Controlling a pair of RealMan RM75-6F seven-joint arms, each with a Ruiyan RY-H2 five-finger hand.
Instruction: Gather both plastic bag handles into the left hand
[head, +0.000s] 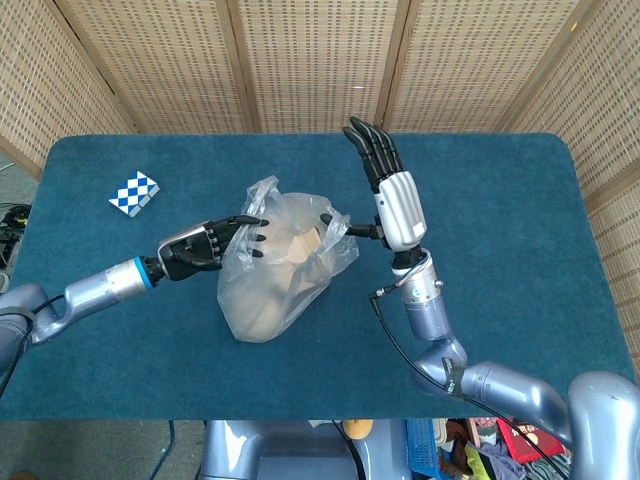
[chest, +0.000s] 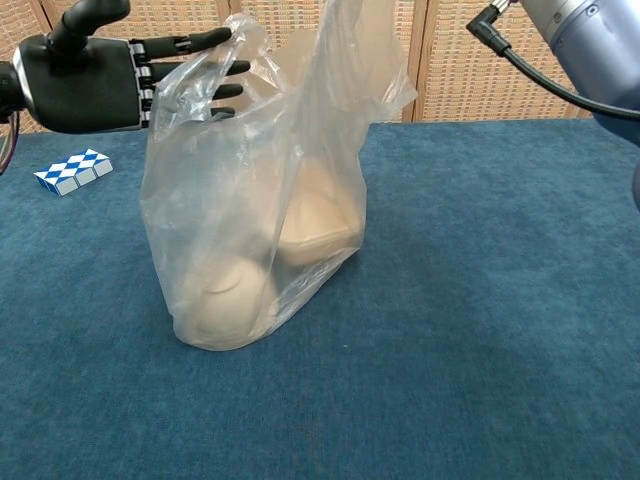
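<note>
The left hand (head: 205, 248) reaches in from the left with its fingers (chest: 190, 70) stretched out and apart, poked through the near-left handle (head: 255, 205) of the plastic bag (head: 275, 270); the film drapes over them, and whether they grip it cannot be told. The right hand (head: 392, 195) stands upright just right of the bag, fingers straight and together pointing to the far side, its thumb (head: 345, 226) turned sideways under the right handle (head: 335, 222), holding that side of the bag up. The clear bag sits on the blue table (head: 520, 240) between the hands, with pale rounded items (chest: 310, 220) inside. A blue-and-white checkered block (head: 134, 192) lies far left.
</note>
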